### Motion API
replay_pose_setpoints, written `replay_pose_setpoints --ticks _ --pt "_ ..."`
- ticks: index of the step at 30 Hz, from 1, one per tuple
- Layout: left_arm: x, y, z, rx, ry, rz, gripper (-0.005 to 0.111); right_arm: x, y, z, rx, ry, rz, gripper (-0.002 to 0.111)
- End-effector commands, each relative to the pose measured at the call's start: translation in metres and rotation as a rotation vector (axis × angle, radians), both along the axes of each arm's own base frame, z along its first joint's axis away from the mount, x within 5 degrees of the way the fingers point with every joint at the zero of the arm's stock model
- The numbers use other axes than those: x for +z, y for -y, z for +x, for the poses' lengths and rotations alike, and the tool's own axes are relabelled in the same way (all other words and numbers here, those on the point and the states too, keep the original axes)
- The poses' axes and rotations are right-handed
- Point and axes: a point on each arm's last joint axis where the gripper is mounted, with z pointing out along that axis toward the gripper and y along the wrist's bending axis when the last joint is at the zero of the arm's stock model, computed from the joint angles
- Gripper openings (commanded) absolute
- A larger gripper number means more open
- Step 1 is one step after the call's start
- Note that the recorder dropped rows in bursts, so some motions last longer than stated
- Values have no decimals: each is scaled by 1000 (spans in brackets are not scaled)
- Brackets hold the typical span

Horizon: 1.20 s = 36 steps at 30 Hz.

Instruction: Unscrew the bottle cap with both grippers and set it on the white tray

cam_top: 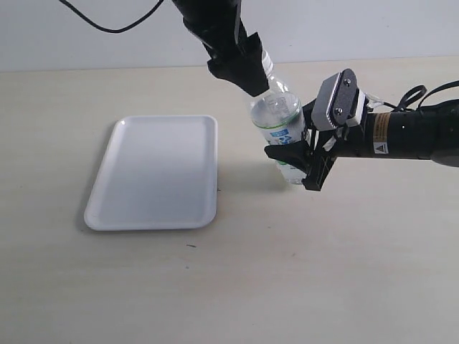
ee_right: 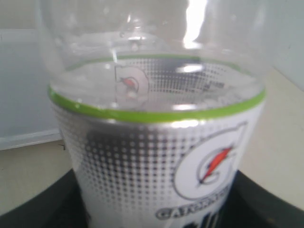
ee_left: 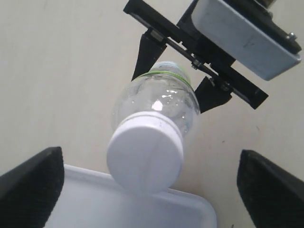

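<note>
Exterior: left gripper (cam_top: 252,77) covers the bottle cap (ee_left: 145,154); both arms run off frame. Left wrist: fingers (ee_left: 33,187) are blurred and clipped at the corners; white tray (ee_left: 95,204) is cut by the edge. Right wrist: bottle (ee_right: 156,156) overfills the frame, lower label text is blurred, right gripper (cam_top: 297,163) is just a dark blur.

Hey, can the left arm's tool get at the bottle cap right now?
Probably yes. The left tool is open around the bottle cap, its fingers on either side with nothing between. The right tool grips the bottle lower down at the label, leaving the top free.
</note>
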Motion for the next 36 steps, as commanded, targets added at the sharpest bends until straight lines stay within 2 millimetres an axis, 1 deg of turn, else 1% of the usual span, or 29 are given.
replay_pose_setpoints --ticks 1,5,12,14,17,18,20,27,32,36 --pt "5 1 -2 -32 17 -13 94 6 -2 0 12 32 34 0" --pt "2 1 -1 -57 25 -9 94 6 -2 0 12 32 34 0" --pt "-11 5 3 -93 19 10 94 6 -2 0 12 32 34 0" --pt "-13 5 4 -95 19 14 90 6 -2 0 12 32 34 0" --pt "-13 5 4 -110 27 16 77 6 -2 0 12 32 34 0" --pt "-12 5 4 -112 30 16 73 6 -2 0 12 32 34 0" --pt "-11 5 4 -112 33 17 68 6 -2 0 10 29 36 0" --pt "-2 2 1 -112 51 8 68 6 -2 0 10 29 36 0" --pt "11 -1 -3 -103 81 -13 68 6 -2 0 10 29 36 0" --pt "12 -2 -3 -99 82 -16 68 6 -2 0 8 25 39 0"
